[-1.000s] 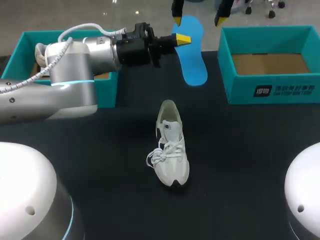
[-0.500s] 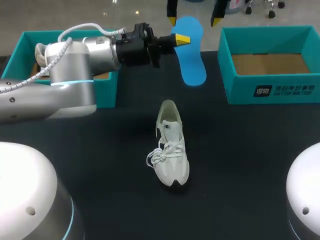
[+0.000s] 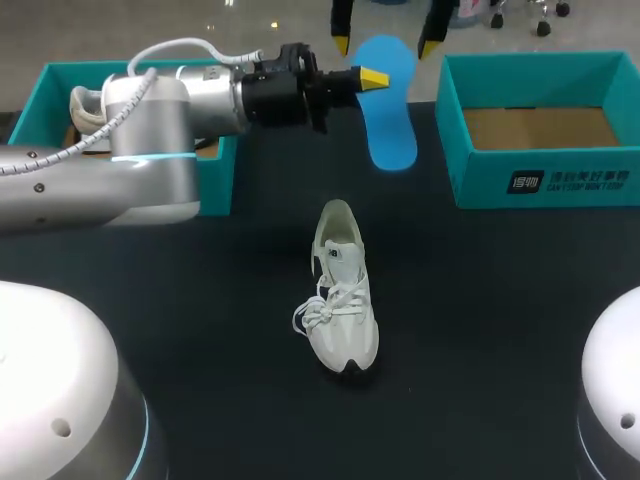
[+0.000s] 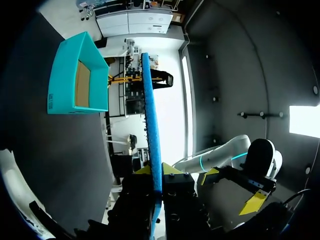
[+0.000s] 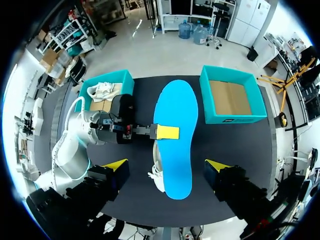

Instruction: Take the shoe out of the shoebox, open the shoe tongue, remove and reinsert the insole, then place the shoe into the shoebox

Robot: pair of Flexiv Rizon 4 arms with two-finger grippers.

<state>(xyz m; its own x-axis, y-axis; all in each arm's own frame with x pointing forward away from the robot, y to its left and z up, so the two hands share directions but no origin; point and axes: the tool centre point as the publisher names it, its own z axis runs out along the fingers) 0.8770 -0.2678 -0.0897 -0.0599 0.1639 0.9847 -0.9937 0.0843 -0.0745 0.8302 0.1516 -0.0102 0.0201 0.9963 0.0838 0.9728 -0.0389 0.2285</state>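
A blue insole (image 3: pixel 391 105) hangs in the air over the table's far middle, with my left gripper (image 3: pixel 371 77) shut on its edge. In the left wrist view the insole (image 4: pixel 151 115) runs edge-on, out from between the left gripper's fingers (image 4: pixel 157 172). My right gripper (image 3: pixel 386 46) hovers open above it, one yellow tip to each side; its own view looks down on the insole (image 5: pixel 175 135) between the wide-open right gripper (image 5: pixel 166 165). The white shoe (image 3: pixel 343 292) stands on the black table, toe toward me, laces loose, partly under the insole (image 5: pixel 156 176).
A teal shoebox (image 3: pixel 540 130) at the back right shows bare cardboard inside. Another teal box (image 3: pixel 215 180) at the back left, behind my left arm, holds a second white shoe (image 3: pixel 84 104).
My left gripper has shifted slightly right with the insole, still gripped. The right gripper's tips have drifted a little to the left above it. The shoe has not moved.
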